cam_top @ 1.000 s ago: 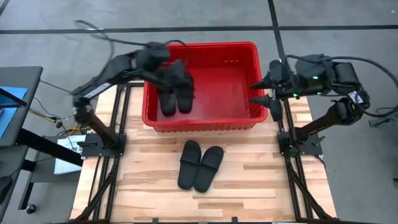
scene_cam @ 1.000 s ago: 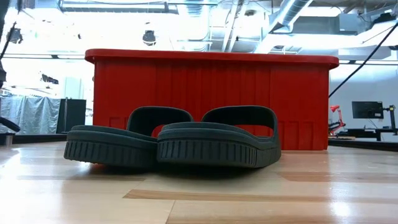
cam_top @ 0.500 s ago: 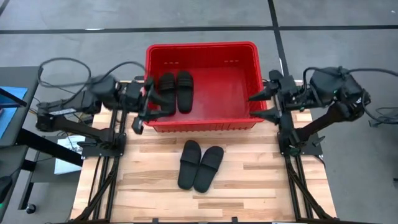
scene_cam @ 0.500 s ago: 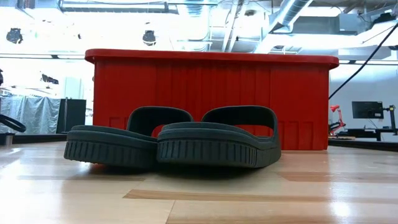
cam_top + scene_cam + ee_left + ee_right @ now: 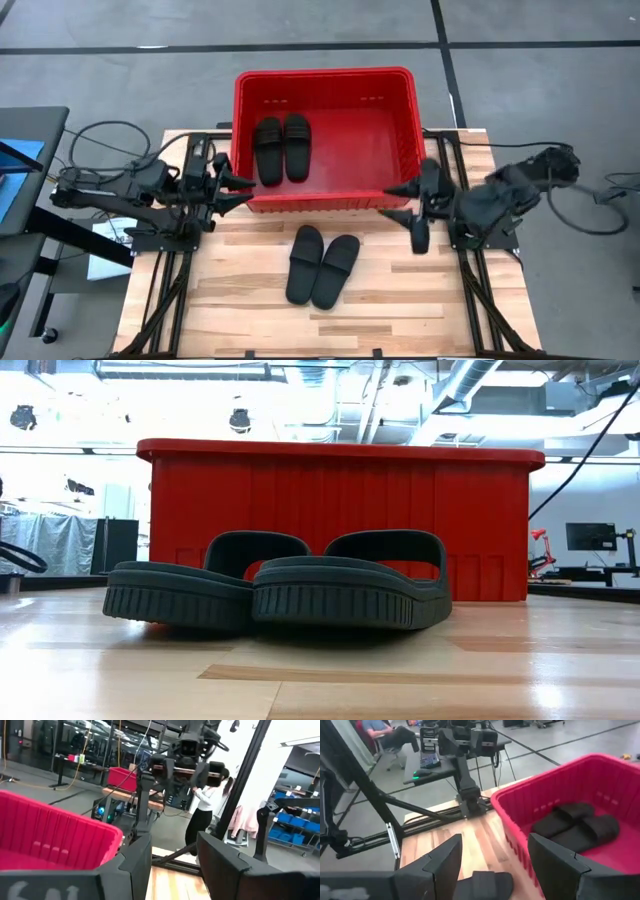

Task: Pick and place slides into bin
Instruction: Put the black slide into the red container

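The red bin (image 5: 325, 80) stands at the table's far middle. Two black slides (image 5: 268, 150) (image 5: 297, 146) lie side by side, soles down, on its floor at the left; they also show in the right wrist view (image 5: 575, 822). Two more slides (image 5: 304, 263) (image 5: 336, 270) lie side by side on the table in front of the bin, and show in the low view (image 5: 180, 590) (image 5: 350, 588). My left gripper (image 5: 243, 190) is open and empty at the bin's near left corner. My right gripper (image 5: 386, 203) is open and empty at the bin's near right corner.
Both arms are raised along the table's left and right sides, fingers pointing inward. Bare wood table (image 5: 400, 290) surrounds the two loose slides. People show in the room beyond, one standing (image 5: 207, 805) and one seated (image 5: 390, 732). The bin's right half (image 5: 370, 140) holds nothing.
My left gripper has drawn out of the bin, toward the table's left and near edges, leaving two slides lying in the bin. My right gripper has gone from beside the bin's right wall toward the near edge and down, to the bin's near right corner.
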You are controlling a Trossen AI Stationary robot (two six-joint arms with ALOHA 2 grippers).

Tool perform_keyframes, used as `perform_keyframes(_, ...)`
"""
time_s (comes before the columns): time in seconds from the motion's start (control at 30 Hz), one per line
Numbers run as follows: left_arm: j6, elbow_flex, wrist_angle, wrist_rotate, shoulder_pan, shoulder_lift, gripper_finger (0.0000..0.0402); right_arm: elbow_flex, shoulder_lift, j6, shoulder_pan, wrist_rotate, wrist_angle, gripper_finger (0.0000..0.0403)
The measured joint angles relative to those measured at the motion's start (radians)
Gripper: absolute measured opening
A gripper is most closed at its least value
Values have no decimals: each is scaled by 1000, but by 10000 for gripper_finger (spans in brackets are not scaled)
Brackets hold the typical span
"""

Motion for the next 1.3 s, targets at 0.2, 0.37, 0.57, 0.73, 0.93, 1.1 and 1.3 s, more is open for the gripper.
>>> perform_keyframes(0.2, -21, -74, 2, -50, -49, -30, 146, -149, 31, 2, 76, 32, 235, 218)
perform_keyframes(0.37, -11, -78, 1, -42, -79, -30, 146, -194, 112, -69, 111, 30, 450, 218)
perform_keyframes(0.57, 23, -78, 0, -42, -103, -30, 146, -196, 185, -43, 113, 29, 560, 218)
perform_keyframes(0.73, 25, -78, -14, -41, -114, -30, 146, -195, 184, 35, 84, -59, 573, 218)
perform_keyframes(0.93, 2, -78, -13, -27, -123, -30, 146, -197, 203, 214, 26, -268, 432, 218)
perform_keyframes(1.1, -25, -78, -13, 19, -123, -30, 146, -193, 213, 208, 27, -291, 352, 218)
perform_keyframes(1.3, -27, -78, -24, 40, -123, -30, 146, -193, 249, 185, 31, -361, 295, 218)
